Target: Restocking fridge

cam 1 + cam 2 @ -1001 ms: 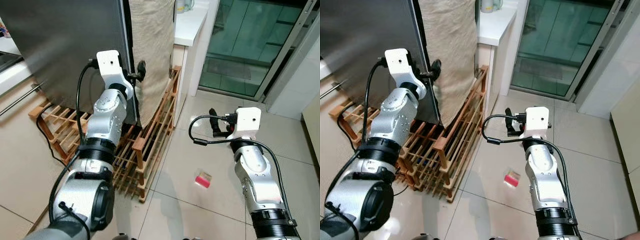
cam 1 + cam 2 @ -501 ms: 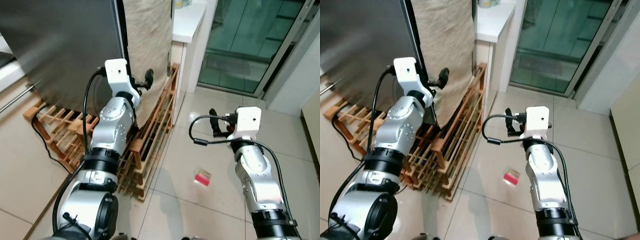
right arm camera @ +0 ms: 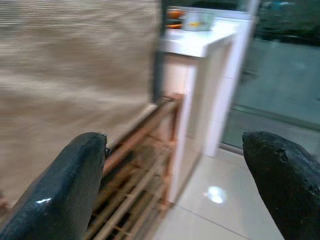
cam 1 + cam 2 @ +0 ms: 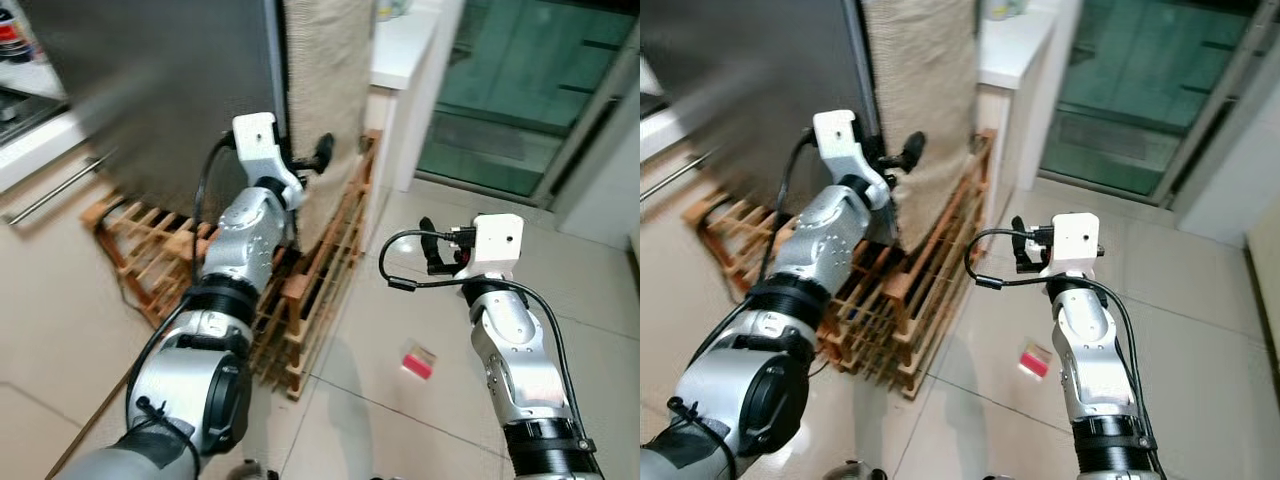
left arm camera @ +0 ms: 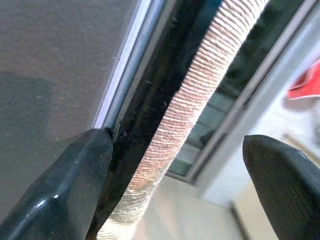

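Our left claw (image 4: 312,160) spreads released, one finger (image 5: 85,185) touching the fridge door's edge (image 5: 150,95); our right claw (image 4: 432,245) hangs released above the tiled floor (image 4: 590,290).

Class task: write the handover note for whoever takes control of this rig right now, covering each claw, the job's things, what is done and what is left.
Left claw: open, raised at the fridge door's edge, one finger against it, beside the beige cloth.
Right claw: open, holding nothing, above the tiled floor.
Things: grey fridge, door looks closed, standing on a wooden rack. A small red packet lies on the floor.
Done: arm is at the door.
Left: open the door, then restock.
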Robot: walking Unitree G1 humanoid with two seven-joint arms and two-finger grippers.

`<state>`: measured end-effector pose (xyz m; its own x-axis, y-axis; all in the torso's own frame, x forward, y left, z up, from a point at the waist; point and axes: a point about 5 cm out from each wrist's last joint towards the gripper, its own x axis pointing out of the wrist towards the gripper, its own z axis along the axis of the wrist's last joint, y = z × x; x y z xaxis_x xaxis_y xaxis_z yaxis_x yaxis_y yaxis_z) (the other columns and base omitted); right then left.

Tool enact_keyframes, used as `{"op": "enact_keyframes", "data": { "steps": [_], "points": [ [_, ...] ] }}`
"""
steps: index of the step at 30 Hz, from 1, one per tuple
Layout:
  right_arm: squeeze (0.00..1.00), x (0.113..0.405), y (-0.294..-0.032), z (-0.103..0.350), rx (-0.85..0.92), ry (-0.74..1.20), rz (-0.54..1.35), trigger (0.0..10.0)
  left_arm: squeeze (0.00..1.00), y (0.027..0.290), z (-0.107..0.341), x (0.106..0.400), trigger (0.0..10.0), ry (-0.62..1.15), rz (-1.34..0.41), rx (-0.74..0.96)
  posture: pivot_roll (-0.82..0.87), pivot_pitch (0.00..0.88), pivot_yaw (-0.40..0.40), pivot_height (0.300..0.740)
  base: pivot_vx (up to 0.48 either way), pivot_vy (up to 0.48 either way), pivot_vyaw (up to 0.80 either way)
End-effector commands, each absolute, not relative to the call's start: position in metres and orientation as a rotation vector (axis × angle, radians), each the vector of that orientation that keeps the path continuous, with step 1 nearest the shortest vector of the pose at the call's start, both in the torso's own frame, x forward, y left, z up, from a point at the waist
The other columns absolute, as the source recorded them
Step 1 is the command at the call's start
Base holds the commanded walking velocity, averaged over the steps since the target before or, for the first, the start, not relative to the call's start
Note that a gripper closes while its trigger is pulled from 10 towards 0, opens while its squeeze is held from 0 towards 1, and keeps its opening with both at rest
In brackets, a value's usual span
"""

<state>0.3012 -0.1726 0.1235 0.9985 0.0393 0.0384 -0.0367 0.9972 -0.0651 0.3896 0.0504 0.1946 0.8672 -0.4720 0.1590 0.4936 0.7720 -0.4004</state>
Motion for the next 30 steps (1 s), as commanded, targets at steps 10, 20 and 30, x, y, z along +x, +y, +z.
{"op": "enact_keyframes", "data": {
  "steps": [10,20,30],
  "points": [
    [0.00,0.274,-0.192,0.112,-0.075,0.012,-0.020,10.0,0.00,-0.102,0.280,0.288,10.0,-0.238,-1.539,-0.679,-0.25,0.000,0.069,0.740,0.000,0.000,0.00],
    [0.00,0.282,-0.185,0.114,-0.048,0.010,-0.009,10.0,0.00,0.019,0.253,0.324,10.0,-0.271,-1.075,-0.551,-0.17,0.000,0.054,0.740,0.000,0.000,0.00],
    [0.00,0.310,-0.171,0.122,-0.003,-0.002,0.050,10.0,0.00,0.237,0.119,0.309,10.0,0.162,0.246,-0.133,-0.02,0.000,-0.003,0.740,0.000,0.000,0.12]
  ]
}}
